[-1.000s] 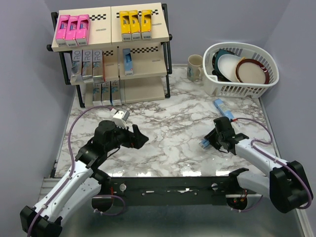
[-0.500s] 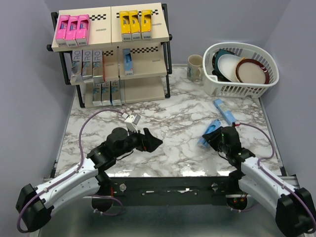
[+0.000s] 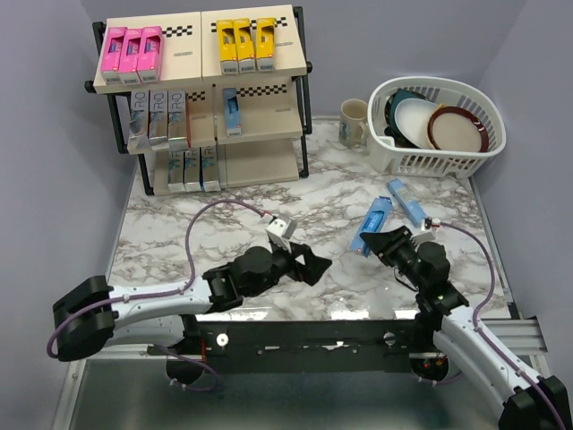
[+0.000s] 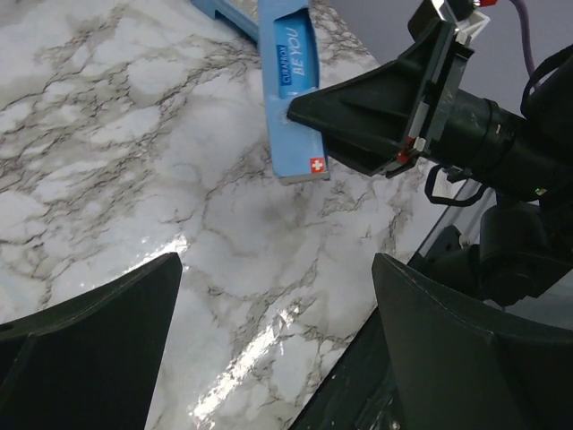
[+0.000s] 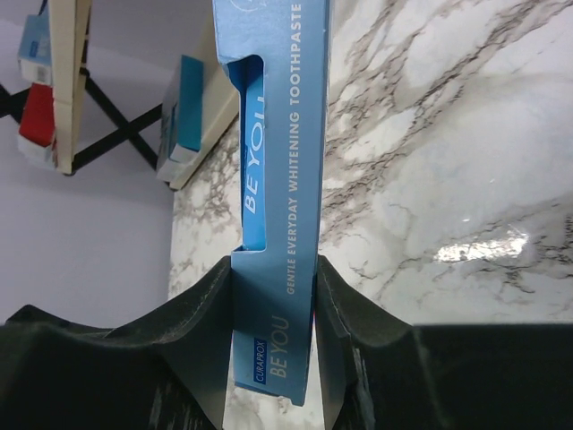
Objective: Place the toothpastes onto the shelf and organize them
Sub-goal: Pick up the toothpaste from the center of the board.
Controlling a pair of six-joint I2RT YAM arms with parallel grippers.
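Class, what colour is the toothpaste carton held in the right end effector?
The carton is light blue with white lettering, clearest in the right wrist view.

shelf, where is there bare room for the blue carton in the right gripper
Bare: bottom right board, beside the teal cartons; middle right board, past the lone blue carton. Crowded: silver cartons fill most of the middle left.

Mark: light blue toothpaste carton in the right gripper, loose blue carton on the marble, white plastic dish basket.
Held light blue toothpaste carton (image 3: pixel 374 219): top view, mid face.
Loose blue carton (image 3: pixel 406 200): top view, mid face.
White plastic dish basket (image 3: pixel 421 164): top view, front wall.
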